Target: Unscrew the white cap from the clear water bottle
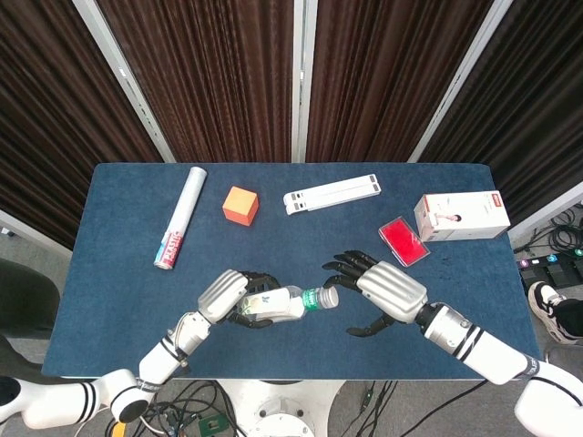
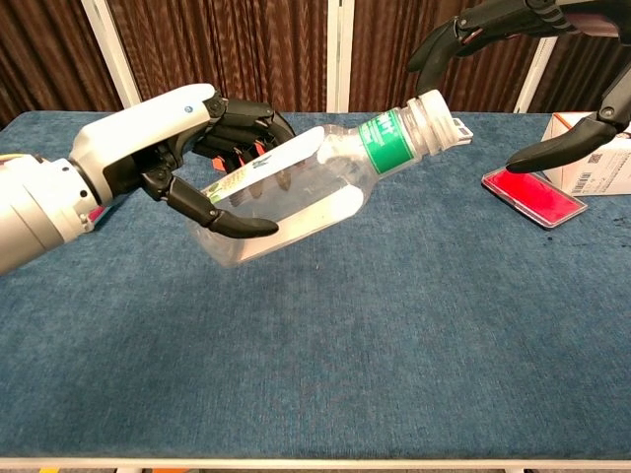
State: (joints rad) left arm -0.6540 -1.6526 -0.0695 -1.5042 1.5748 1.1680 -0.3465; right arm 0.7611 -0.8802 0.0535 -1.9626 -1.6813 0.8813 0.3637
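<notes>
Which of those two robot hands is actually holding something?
The left hand: its fingers wrap the clear water bottle, held above the table. The right hand is spread open beside the white cap, holding nothing.
</notes>
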